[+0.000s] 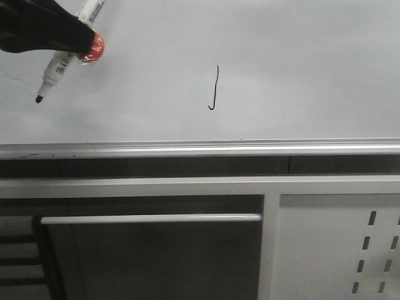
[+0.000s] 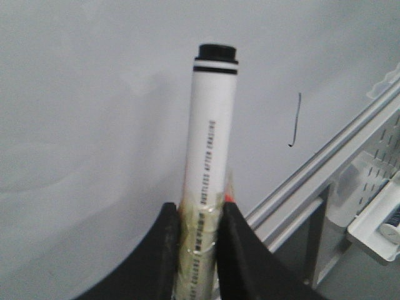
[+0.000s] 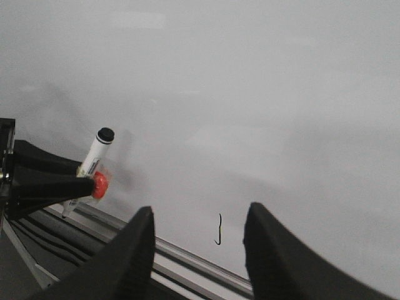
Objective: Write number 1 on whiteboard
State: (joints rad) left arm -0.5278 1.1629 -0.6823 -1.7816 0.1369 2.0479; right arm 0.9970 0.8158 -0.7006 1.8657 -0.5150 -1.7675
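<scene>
The whiteboard [image 1: 300,62] fills the upper part of the front view, with a silver rail [image 1: 250,149] along its lower edge. The number 1 [image 1: 214,87] is a thin black stroke with a small hook at its foot, near the board's middle. It also shows as the number 1 [image 2: 295,120] and the number 1 [image 3: 219,229]. My left gripper [image 1: 80,44] at the top left is shut on a white marker [image 1: 59,69], whose black tip [image 1: 39,98] points down-left, well left of the stroke. My right gripper [image 3: 200,212] stands open, empty, facing the stroke.
Below the rail is a dark frame with a silver bar [image 1: 150,219]. A white perforated panel [image 1: 337,250] stands at the lower right. A white tray [image 2: 378,228] hangs beside the panel. A red round part [image 1: 92,49] sits on the left gripper.
</scene>
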